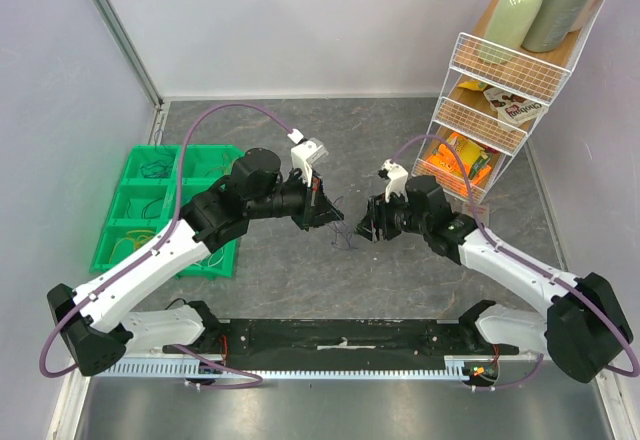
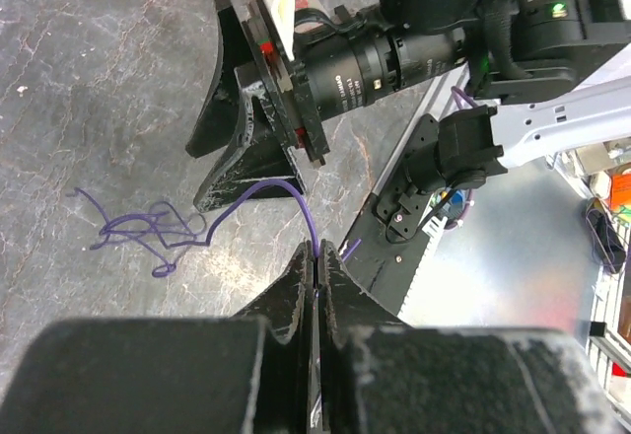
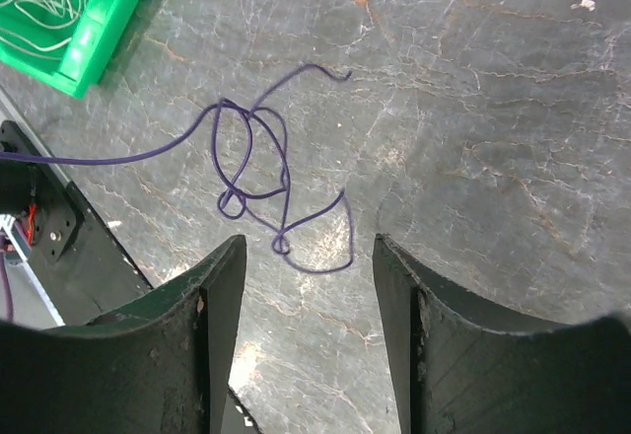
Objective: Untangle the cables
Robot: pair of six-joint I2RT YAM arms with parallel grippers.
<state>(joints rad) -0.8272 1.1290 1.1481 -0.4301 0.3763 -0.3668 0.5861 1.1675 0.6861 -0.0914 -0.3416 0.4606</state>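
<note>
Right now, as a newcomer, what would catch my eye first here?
A knotted purple cable hangs over the middle of the grey table. The left gripper pinches one strand of it, while the right gripper is held open beside the tangle. A green bin sits at the left.

1. My right end effector [image 3: 309, 247] is held with its fingers spread beside the purple cable [image 3: 266, 178]. Nothing blocks the gap between them.
2. My left end effector [image 1: 335, 220] stands close opposite, pinched on one strand, so the room between the two is narrow.
3. That strand stretches from the tangle towards the left end effector and crosses the way on that side.
4. The green bin [image 1: 140, 152] walls off the far left.
5. The wire rack [image 1: 480, 120] blocks the far right corner.
6. Bare surface lies open beyond both end effectors.
</note>
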